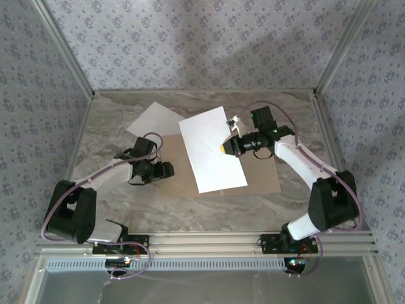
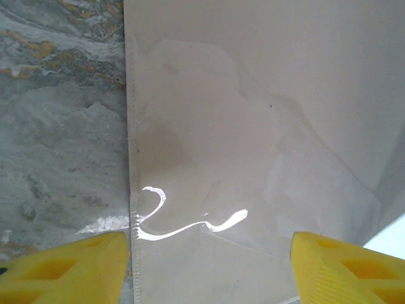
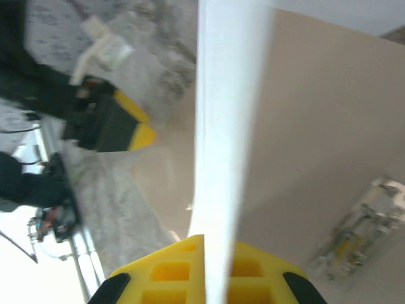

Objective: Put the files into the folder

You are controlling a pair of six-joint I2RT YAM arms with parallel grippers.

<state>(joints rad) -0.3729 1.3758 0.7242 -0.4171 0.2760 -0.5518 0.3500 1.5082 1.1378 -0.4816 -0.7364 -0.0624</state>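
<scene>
The folder [image 1: 262,177] is laid open and flat on the marble table [image 1: 114,126], between the two arms, with its tan inside facing up. Much of its middle is covered by a white sheet [image 1: 209,152], which is clenched at its right edge by the right gripper [image 1: 225,147]. In the right wrist view this sheet is seen edge-on, pinched between the yellow fingers [image 3: 171,272] and raised clear of the folder's right half. A blurred shiny patch [image 3: 357,231] is seen on the folder's surface to the right of the sheet.

The left gripper [image 1: 168,170] is held released over the folder's left half, near its left edge, and nothing is grasped between its jaws. In the left wrist view the two yellow fingertips [image 2: 69,269] are spread wide apart, and between them a clear pocket [image 2: 253,164] on the folder is seen, with a bright glint on the plastic. The marble is shown just left of the folder's edge.

A second sheet [image 1: 155,119] is laid flat on the table at the far left, beyond the left gripper. Its right part is overlapped by the gripped sheet, and it is not touched by either gripper.
</scene>
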